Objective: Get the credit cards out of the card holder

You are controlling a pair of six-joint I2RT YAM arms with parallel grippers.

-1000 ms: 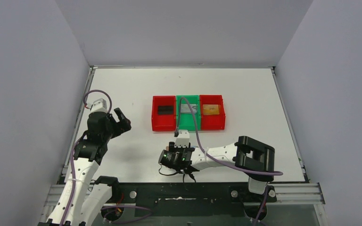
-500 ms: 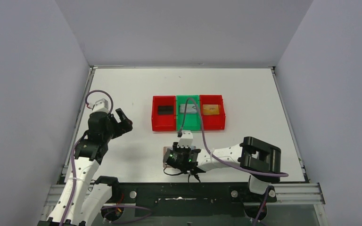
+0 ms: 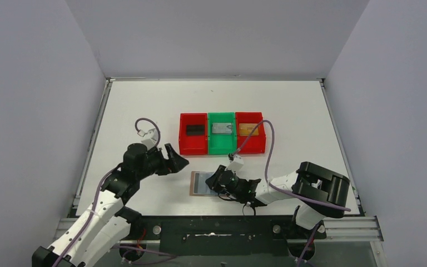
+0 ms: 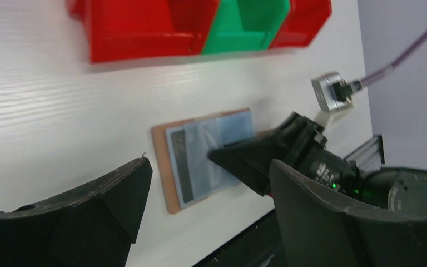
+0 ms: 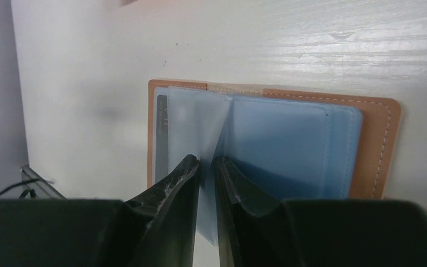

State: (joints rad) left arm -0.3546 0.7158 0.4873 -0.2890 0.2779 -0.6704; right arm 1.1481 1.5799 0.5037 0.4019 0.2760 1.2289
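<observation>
Table (image 3: pixel 139 105): white top with a rail down the left edge and along the near edge. There is a wide bare stretch at far left and across the back.
Left gripper (image 3: pixel 177 160): it hangs above the board just left of the holder, fingers spread wide with nothing between them.
Card holder (image 3: pixel 200 183): it lies open and flat close to the near edge, a tan border framing pale blue pockets. Its left edge is free, with bare board beside it.
Grey card (image 5: pixel 162 139): it sits in the end pocket at the left of the right wrist view, showing only a long strip.
Right gripper (image 5: pixel 205 164): it is low over the holder's right half, fingertips pinched on a thin blue pocket leaf that stands up from the fold.
Left red bin (image 3: pixel 184 146): holds a black card (image 3: pixel 194 129).
Green bin (image 3: pixel 222 146): holds a silver card (image 3: pixel 221 129).
Right red bin (image 3: pixel 251 146): holds a gold-orange card (image 3: pixel 248 129). The three bins touch side by side, with a strip of bare table between them and the holder.
Right side: open board runs from the bins to the right rail.
</observation>
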